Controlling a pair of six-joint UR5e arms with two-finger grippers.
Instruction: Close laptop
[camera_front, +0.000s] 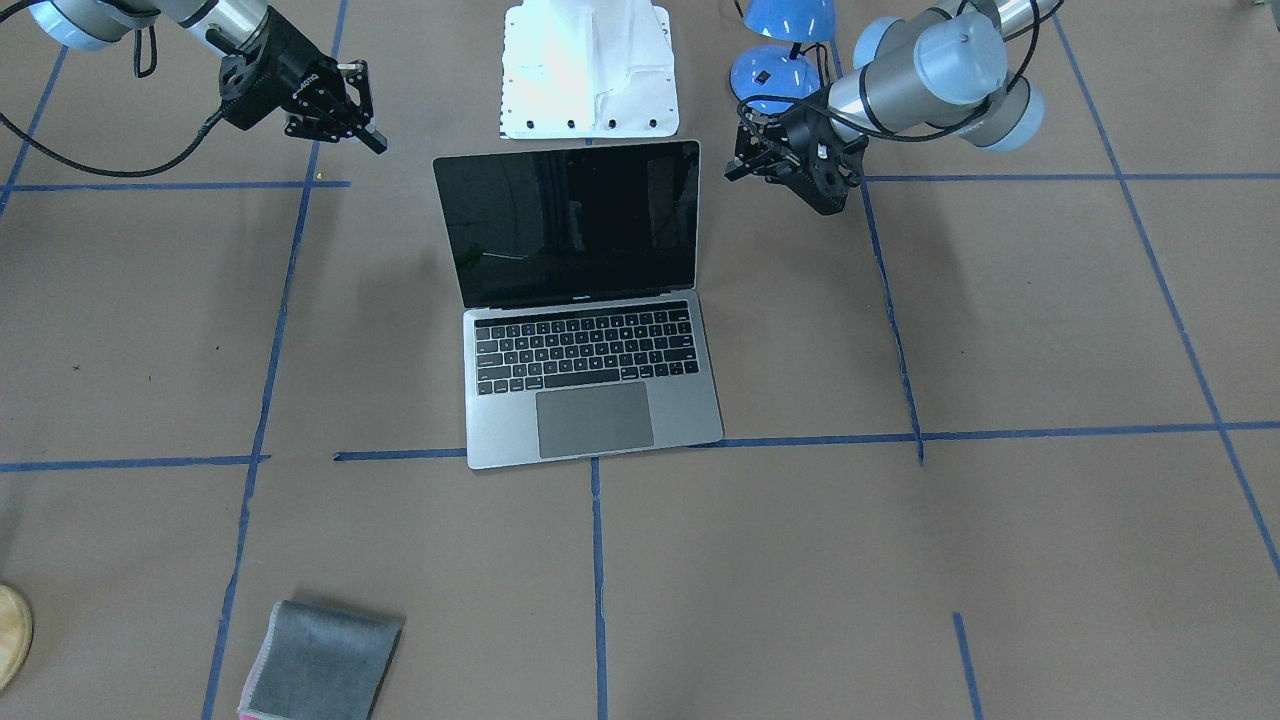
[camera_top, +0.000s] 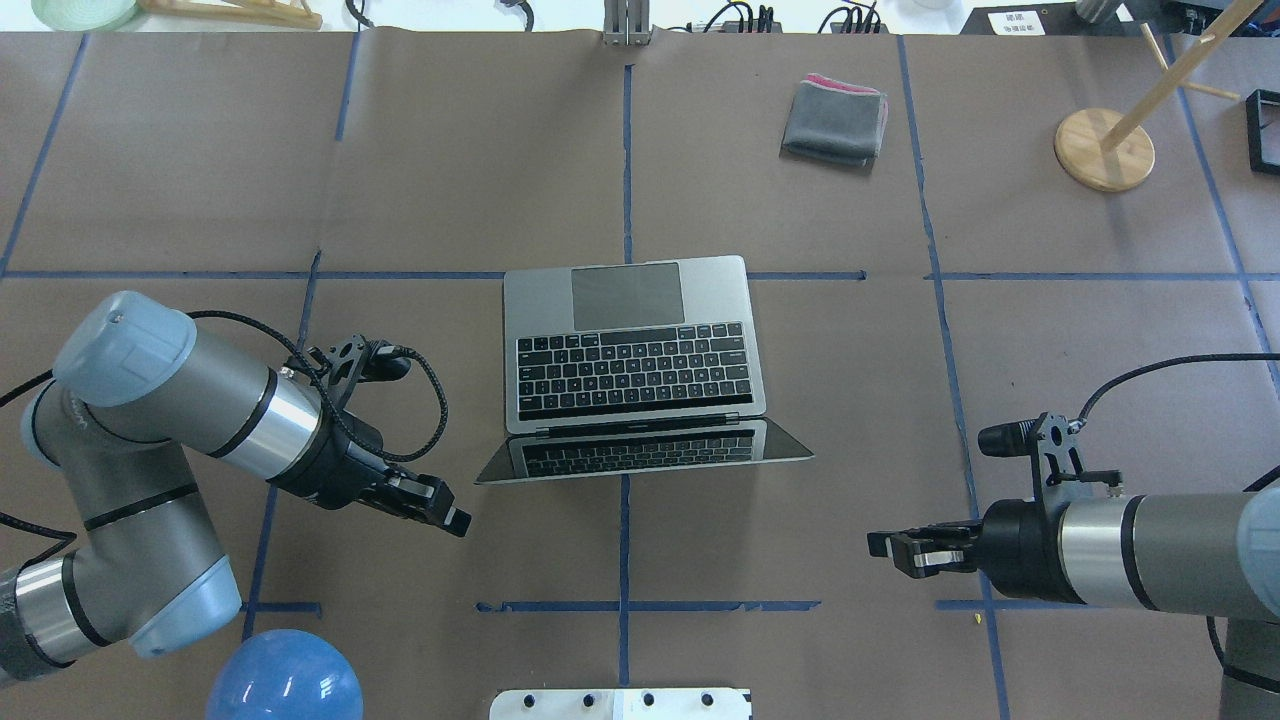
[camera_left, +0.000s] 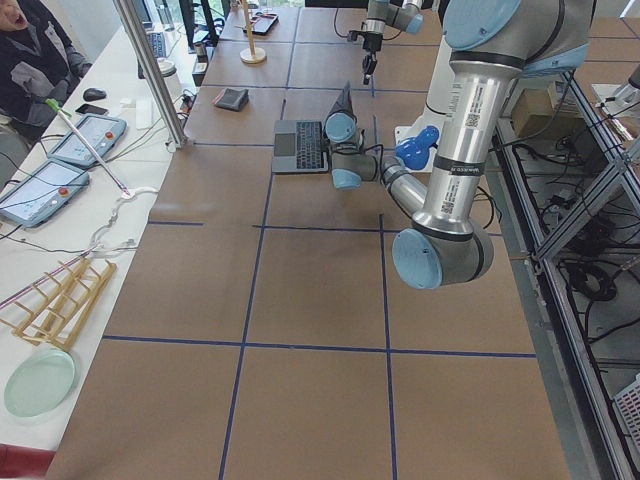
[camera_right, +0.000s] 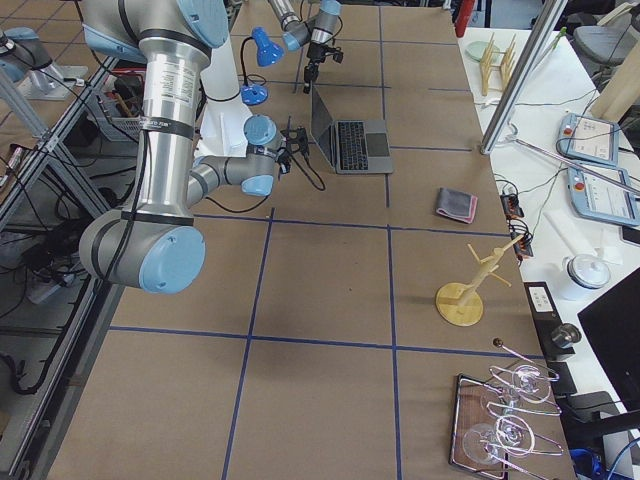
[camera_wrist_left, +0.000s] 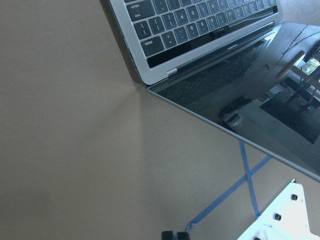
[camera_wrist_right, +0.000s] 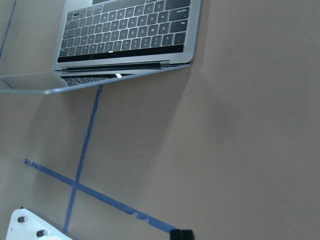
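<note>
Left end effector (camera_top: 452, 518) and right end effector (camera_top: 885, 547), both pinched together, are flanking the open laptop (camera_top: 633, 350); pushing low risks sliding it.

Bare table (camera_top: 850, 380) flanks the laptop (camera_top: 635, 350) (lid raised) either side.

The laptop (camera_front: 590, 350) sat open near the middle of the table (camera_front: 900, 560). It was slim grey metal, its base lying flat with the black keyboard and large trackpad facing up. Its glossy black screen was dark and leaned back past upright toward the robot's side. The front edge lay along a blue tape line (camera_front: 820, 440).
</note>
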